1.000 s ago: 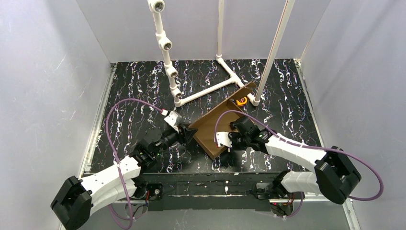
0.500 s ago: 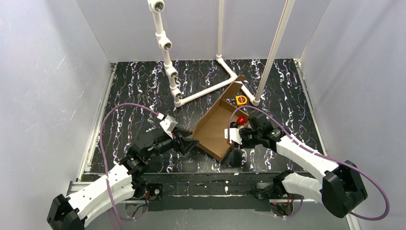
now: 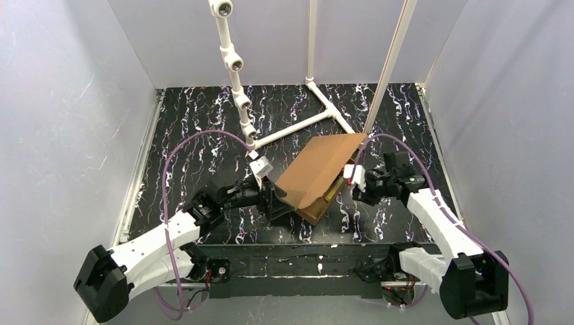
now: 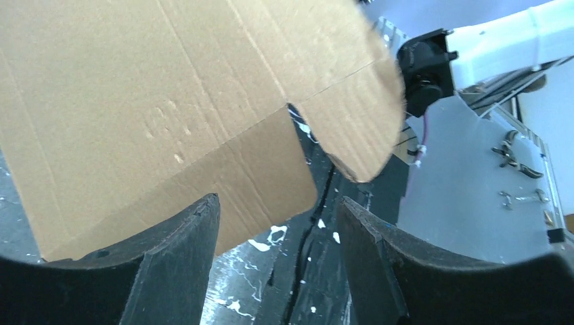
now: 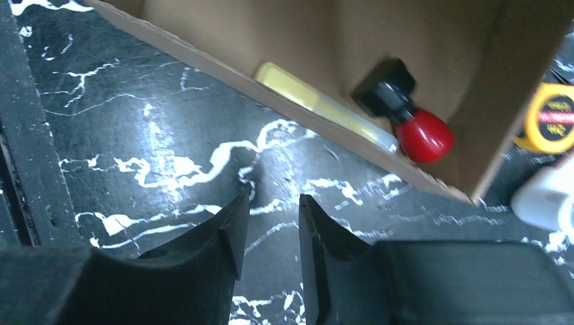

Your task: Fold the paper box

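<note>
We flank the paper box [image 3: 318, 166] with both arms, left gripper [image 4: 277, 230] wide by its flap, right gripper [image 5: 273, 223] narrowly parted, empty.

The right fingers [image 5: 196, 264] are standing a little apart at the bottom edge, gripping nothing, with the black, white-veined worktop [image 5: 135, 135] showing through the gap. Beyond them the paper box [image 5: 271, 27] is stretching across the top, showing its inside. In it a flat yellow piece [image 5: 318, 101] is lying along the near wall, just beside a black object with a round red end [image 5: 420, 135]. A yellow tape measure [image 5: 554, 118] is sitting outside the box's right corner.
</note>
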Motion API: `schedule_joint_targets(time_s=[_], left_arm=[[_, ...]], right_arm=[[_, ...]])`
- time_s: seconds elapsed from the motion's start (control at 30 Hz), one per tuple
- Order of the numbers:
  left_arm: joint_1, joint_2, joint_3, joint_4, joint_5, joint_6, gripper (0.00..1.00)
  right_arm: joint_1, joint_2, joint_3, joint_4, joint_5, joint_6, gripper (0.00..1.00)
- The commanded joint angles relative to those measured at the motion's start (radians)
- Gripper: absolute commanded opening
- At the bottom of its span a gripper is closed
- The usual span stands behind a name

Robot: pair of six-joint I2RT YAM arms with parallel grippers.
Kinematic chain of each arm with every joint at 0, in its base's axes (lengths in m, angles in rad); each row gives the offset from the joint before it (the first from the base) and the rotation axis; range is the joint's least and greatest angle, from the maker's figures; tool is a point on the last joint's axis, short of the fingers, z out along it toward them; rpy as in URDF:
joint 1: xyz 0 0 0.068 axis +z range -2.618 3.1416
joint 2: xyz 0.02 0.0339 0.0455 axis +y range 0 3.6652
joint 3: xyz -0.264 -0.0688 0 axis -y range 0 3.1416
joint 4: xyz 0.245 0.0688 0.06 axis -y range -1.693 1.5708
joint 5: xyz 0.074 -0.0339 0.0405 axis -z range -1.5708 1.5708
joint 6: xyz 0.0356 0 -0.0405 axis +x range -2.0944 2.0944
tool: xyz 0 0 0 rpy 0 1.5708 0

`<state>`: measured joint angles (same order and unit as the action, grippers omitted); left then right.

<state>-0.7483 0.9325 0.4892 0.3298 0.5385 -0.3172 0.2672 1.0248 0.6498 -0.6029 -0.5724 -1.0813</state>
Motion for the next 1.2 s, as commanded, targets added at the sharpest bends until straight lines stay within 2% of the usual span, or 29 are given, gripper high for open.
schedule_joint_targets(time_s=[0.0,0.17,0.3,0.4,0.53,0.67,0.83,0.97,1.07,1.17], left_arm=[[-0.002,-0.103,-0.008,-0.015,0.059,-0.023,0.63],[0.003,-0.26,-0.08,-0.046,-0.085,-0.02,0.71],[0.005,-0.267,-0.104,-0.072,-0.19,-0.047,0.73],[0.004,-0.271,-0.129,-0.077,-0.202,-0.038,0.76],[-0.007,-0.346,-0.175,-0.075,-0.245,0.069,0.88],[-0.014,-0.417,-0.173,-0.063,-0.293,0.177,0.98],[-0.021,-0.365,-0.152,-0.055,-0.255,0.218,0.98],[-0.055,-0.308,-0.155,-0.051,-0.3,0.288,0.98],[-0.061,-0.259,-0.163,-0.03,-0.343,0.396,0.98],[-0.06,-0.217,-0.14,-0.005,-0.335,0.425,0.98]], right_arm=[[-0.14,-0.026,0.078,-0.115,-0.184,-0.058,0.43],[-0.174,0.01,0.082,-0.051,-0.232,0.069,0.44],[-0.174,0.055,0.083,0.11,-0.237,0.254,0.44],[-0.174,0.058,0.101,0.156,-0.265,0.302,0.44],[-0.174,0.06,0.159,0.138,-0.373,0.3,0.5],[-0.172,0.1,0.224,0.181,-0.429,0.36,0.51],[-0.16,0.149,0.305,0.231,-0.436,0.415,0.51],[-0.135,0.177,0.373,0.232,-0.396,0.414,0.52],[-0.131,0.202,0.441,0.206,-0.347,0.38,0.55],[-0.131,0.239,0.52,0.131,-0.297,0.311,0.6]])
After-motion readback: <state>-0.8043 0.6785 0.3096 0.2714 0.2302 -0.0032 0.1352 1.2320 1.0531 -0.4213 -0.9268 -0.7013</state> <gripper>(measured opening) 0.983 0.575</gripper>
